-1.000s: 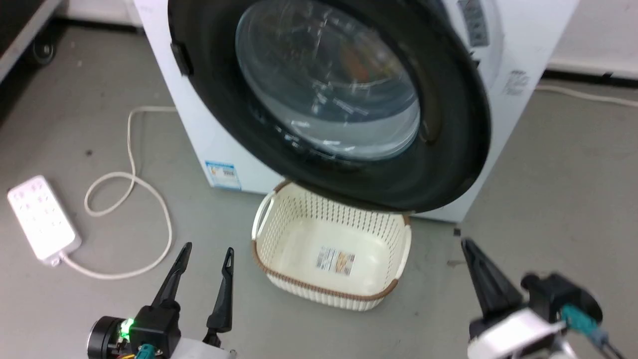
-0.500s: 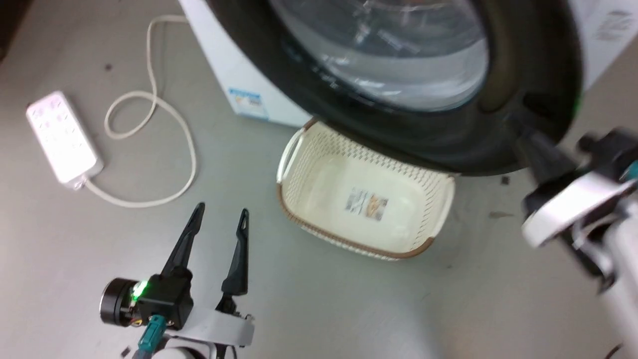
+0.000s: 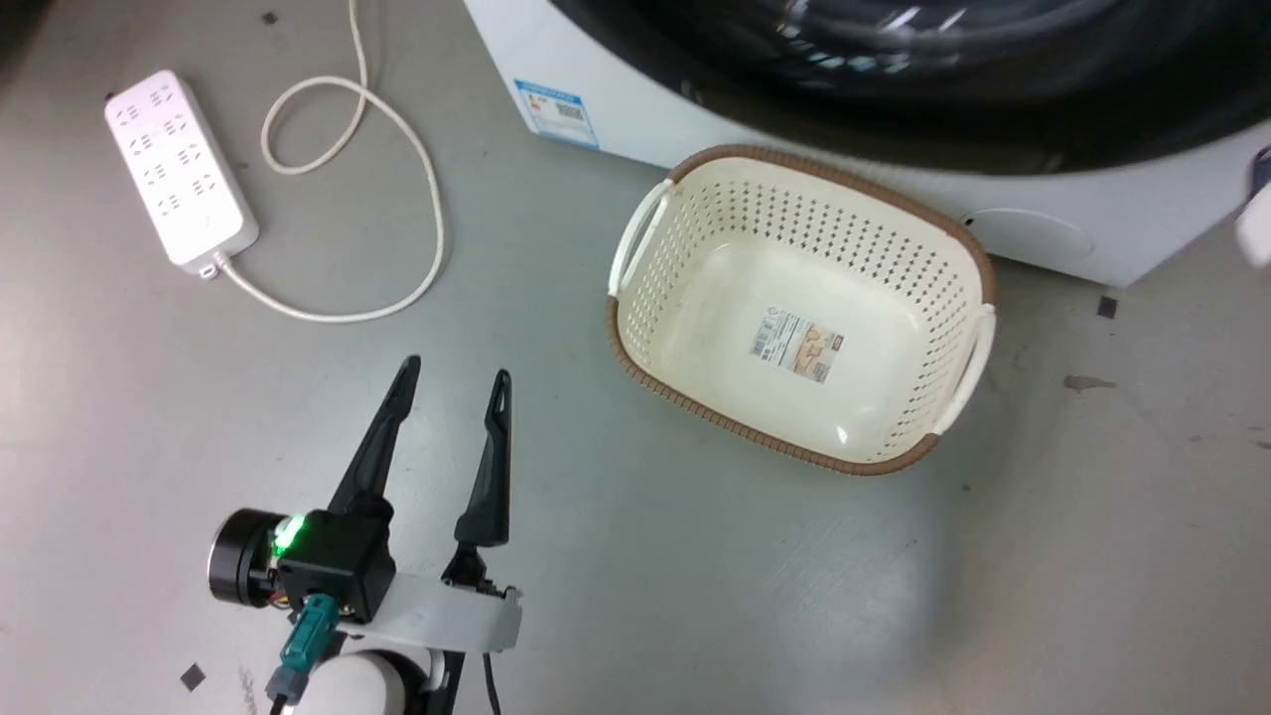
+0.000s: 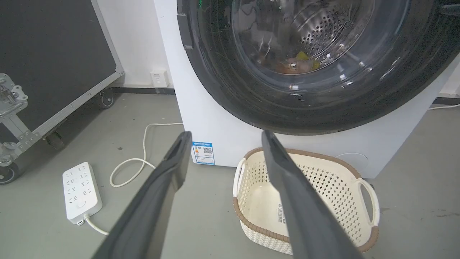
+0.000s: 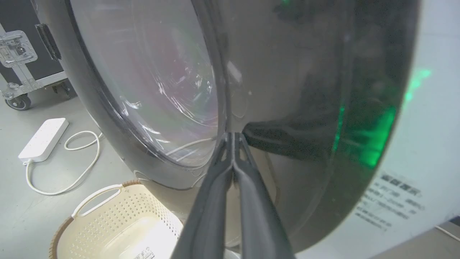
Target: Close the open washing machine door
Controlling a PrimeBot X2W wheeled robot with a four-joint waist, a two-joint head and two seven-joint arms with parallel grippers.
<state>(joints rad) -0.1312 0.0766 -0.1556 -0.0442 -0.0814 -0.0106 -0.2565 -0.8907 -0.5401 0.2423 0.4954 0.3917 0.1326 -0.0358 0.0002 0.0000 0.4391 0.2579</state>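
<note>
My right pincer (image 5: 233, 138), tips together, touched the round, glossy black-rimmed glass washing machine door (image 5: 309, 108); my left pincer (image 3: 455, 369) hung spread over the grey floor (image 3: 695, 596).

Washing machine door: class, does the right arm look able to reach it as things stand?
Probably yes: the right gripper, fingers closed together, has its tips at the glossy black rim of the washing machine door, apparently touching it, and nothing stands between them.

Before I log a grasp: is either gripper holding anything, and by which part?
Nothing held. Left gripper open; right gripper shut, fingertips against the rim of the washing machine door.
</note>
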